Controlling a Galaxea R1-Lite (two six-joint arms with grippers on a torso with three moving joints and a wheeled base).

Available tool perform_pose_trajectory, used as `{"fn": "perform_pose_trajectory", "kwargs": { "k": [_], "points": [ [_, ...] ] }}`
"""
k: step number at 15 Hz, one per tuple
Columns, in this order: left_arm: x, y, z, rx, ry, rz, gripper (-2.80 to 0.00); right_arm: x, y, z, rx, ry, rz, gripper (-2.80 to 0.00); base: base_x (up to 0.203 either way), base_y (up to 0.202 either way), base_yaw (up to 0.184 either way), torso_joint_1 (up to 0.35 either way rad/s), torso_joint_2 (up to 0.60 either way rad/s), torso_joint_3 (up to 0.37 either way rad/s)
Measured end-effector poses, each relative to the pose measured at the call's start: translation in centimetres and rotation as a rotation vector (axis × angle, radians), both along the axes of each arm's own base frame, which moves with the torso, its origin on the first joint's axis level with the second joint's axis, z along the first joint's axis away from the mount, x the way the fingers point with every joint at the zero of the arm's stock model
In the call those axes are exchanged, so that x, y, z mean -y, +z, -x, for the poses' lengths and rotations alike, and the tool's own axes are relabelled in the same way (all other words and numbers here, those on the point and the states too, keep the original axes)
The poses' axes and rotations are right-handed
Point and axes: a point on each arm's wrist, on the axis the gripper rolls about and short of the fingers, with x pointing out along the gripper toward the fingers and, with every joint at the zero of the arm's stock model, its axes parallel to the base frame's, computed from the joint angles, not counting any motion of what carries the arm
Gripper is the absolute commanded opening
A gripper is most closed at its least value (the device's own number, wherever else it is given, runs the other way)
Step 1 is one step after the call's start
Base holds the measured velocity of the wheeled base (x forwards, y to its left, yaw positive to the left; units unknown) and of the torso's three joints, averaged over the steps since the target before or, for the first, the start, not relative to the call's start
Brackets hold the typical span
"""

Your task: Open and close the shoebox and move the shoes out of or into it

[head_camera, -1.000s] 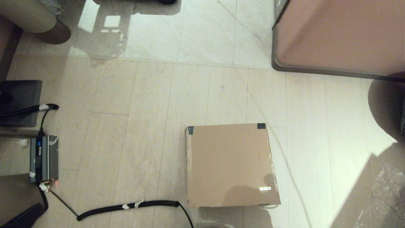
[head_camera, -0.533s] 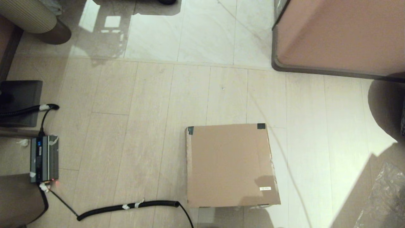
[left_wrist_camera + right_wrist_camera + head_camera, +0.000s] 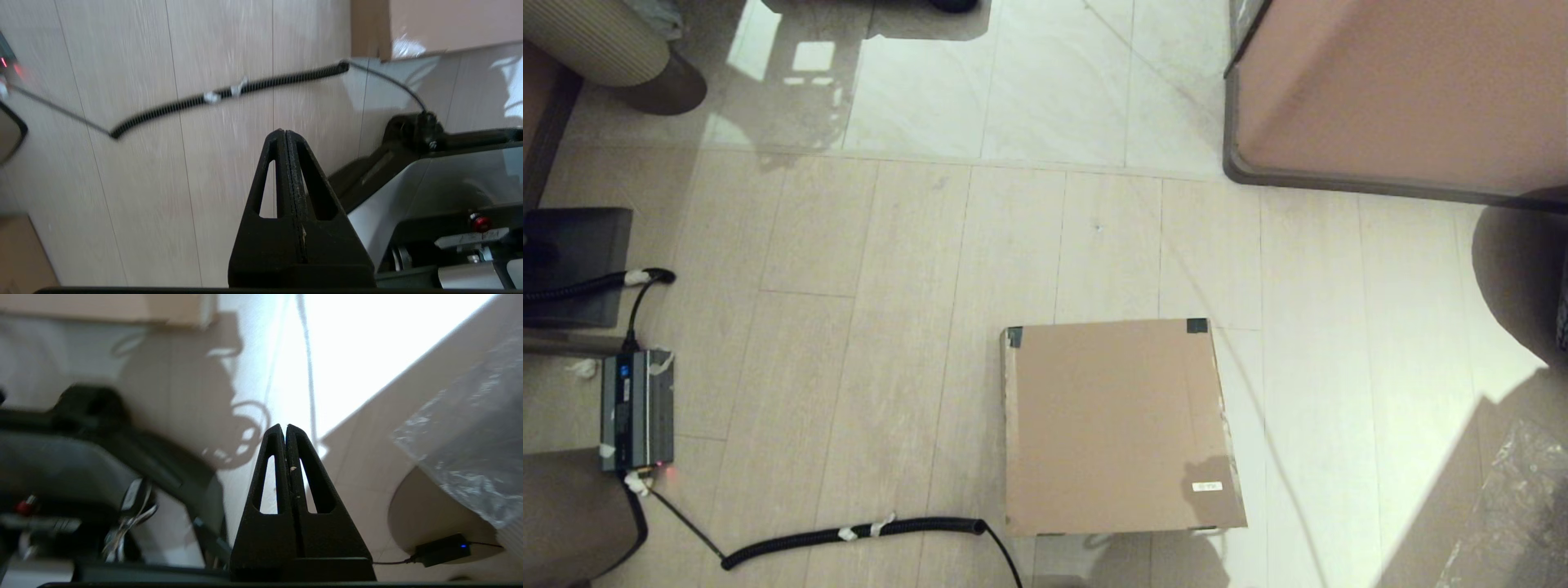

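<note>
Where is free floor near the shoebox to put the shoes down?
Bare floor lies beyond the closed shoebox, up to the pinkish block, and on its left, above the coiled cable. Its right side is free but narrower. Far left is crowded by the grey device.

— What sort of place is this?
— An indoor living space, it seems: pale wood-look plank floor (image 3: 849, 327) meeting glossy marble tiles (image 3: 1013, 82).
— Anything else?
— A ribbed round furniture base (image 3: 600, 37), a pinkish-brown block (image 3: 1405, 90), a coiled black cable (image 3: 849, 535).
</note>
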Motion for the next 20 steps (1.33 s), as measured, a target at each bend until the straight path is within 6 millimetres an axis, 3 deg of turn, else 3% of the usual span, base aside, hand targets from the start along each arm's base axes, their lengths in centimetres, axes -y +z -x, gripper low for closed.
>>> {"fn": "perform_pose_trajectory", "kwargs": {
  "k": [8,20],
  "points": [
    [-0.1,-0.3,2.0,0.327,0.036,0.035,-2.8,0.0,-0.2,3.0,0.39,-0.046,-0.061,-2.8,0.0,0.0,0.0,0.0,0.0,0.0],
    [-0.1,-0.4,2.2,0.356,0.04,0.058,-2.8,0.0,-0.4,3.2,0.464,-0.042,-0.062,-2.8,0.0,0.0,0.0,0.0,0.0,0.0]
  ]
}}
